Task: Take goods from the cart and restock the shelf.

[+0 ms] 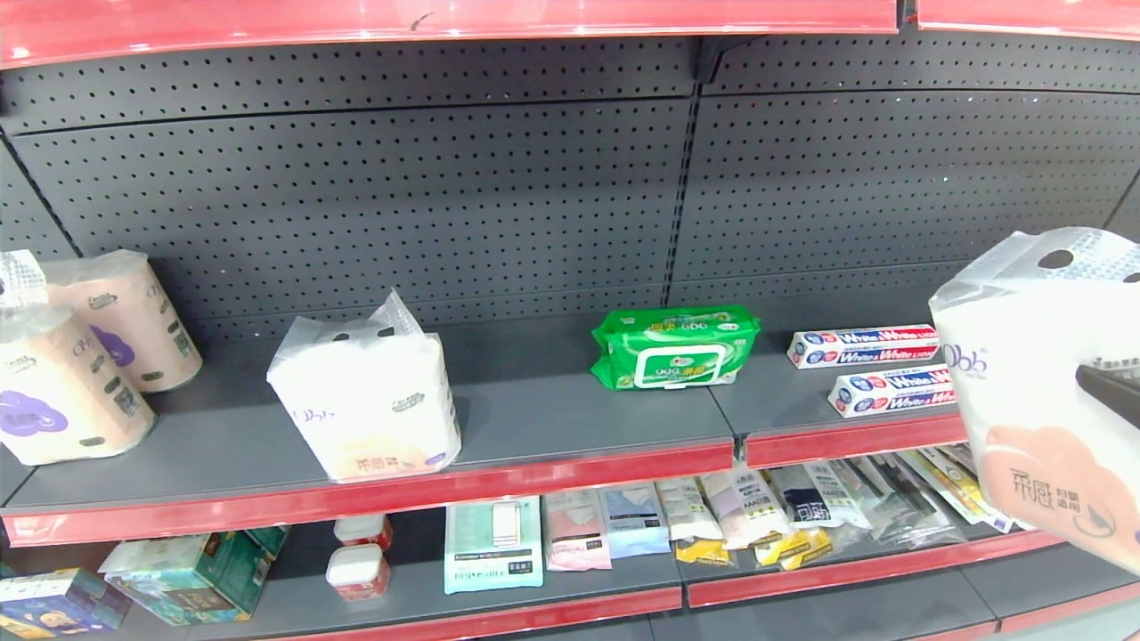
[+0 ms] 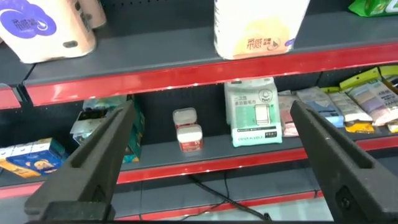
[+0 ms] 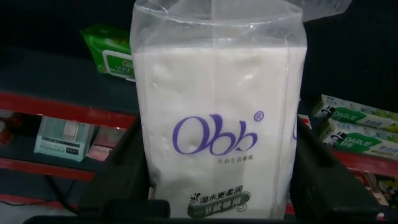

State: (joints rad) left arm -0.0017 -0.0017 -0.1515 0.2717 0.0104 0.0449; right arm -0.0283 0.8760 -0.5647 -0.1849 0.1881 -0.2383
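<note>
Right gripper (image 3: 219,180) is clamping the tissue pack (image 1: 1038,383) in the air off the shelf's (image 1: 552,418) right front edge, left gripper (image 2: 211,149) is idling with jaws apart; I'd be carrying the tissue pack upright into the gap between shelved pack (image 1: 365,401) and wipes (image 1: 674,349).

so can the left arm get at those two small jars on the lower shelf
Probably yes. The left fingers are open and empty, facing the jars, with nothing standing in front of them, though the red shelf edge above sits close.
</note>
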